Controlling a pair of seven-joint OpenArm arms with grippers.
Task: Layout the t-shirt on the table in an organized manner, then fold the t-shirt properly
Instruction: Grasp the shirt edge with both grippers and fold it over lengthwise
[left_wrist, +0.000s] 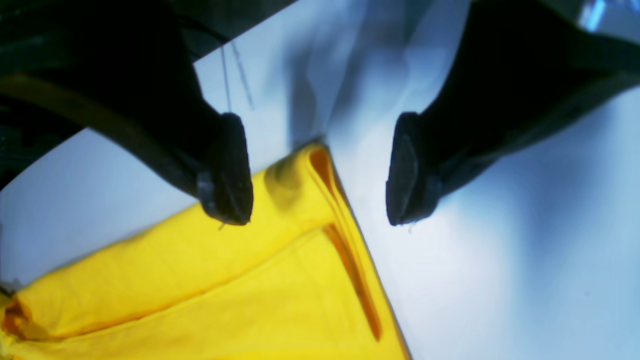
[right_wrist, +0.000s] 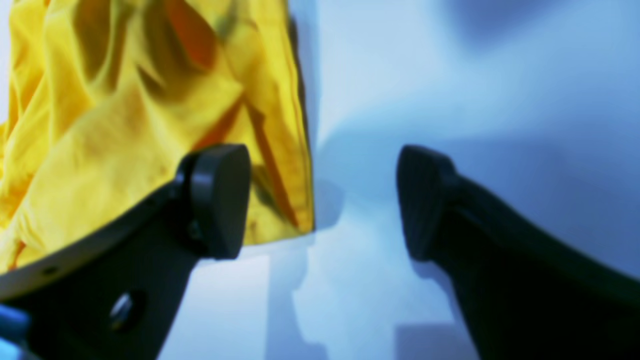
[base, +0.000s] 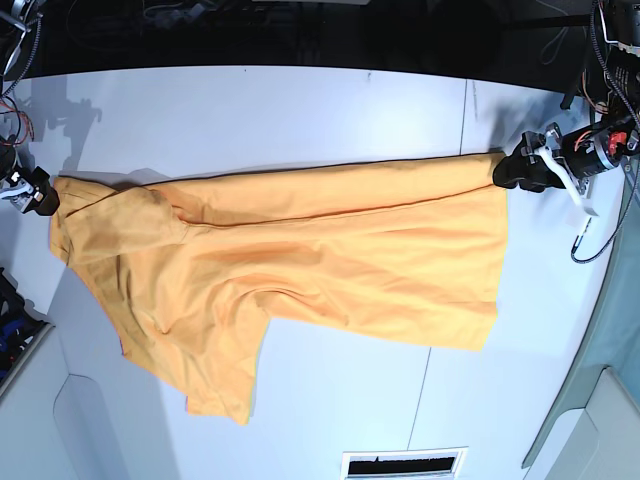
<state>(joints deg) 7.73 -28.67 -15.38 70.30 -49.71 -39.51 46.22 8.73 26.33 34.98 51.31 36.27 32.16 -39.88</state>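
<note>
t-shirt (base: 300, 260): stretched long across the worktop (base: 300, 110), hem end toward left hand (left_wrist: 320, 170)
left hand: jaws wide, empty
right hand (right_wrist: 322, 200): same, gaping, nothing held

The left matte black two-fingered hand (left_wrist: 320, 167) has rounded oval pads. The right black hand (right_wrist: 322, 200) shows a pale edge strip, a silver screw and blue trim.

We see a large orange-yellow cotton t-shirt (base: 300, 265) stretched lengthwise across a wide, matte white table (base: 300, 110), folded over itself along its far edge, one short sleeve splayed toward the near side, the cloth lightly creased.
</note>
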